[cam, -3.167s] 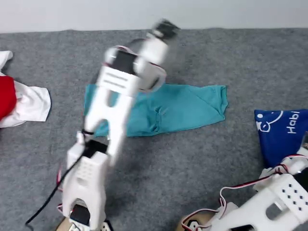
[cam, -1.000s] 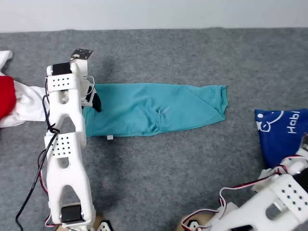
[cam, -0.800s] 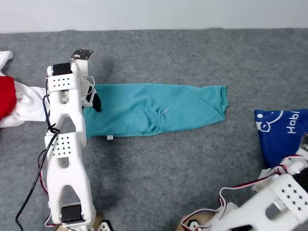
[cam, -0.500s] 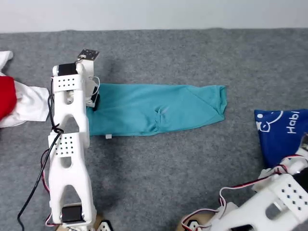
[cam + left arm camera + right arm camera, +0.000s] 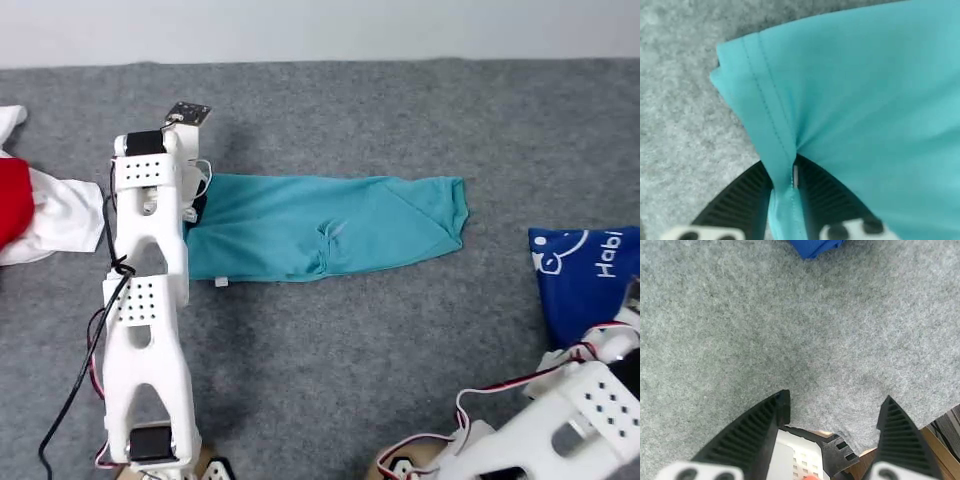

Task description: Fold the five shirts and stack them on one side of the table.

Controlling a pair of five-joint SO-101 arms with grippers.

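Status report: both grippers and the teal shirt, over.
Left gripper shut on teal shirt hem. Right gripper open over bare grey mat, near blue shirt. Nothing lying on the teal shirt.

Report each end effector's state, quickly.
Left end effector: closed, pinching the edge of the teal shirt.
Right end effector: open, holding nothing, above the grey mat.

The high view looks steeply down over the table. Wrist views peer close past the left hand and right hand. The teal shirt appears in high and left views.
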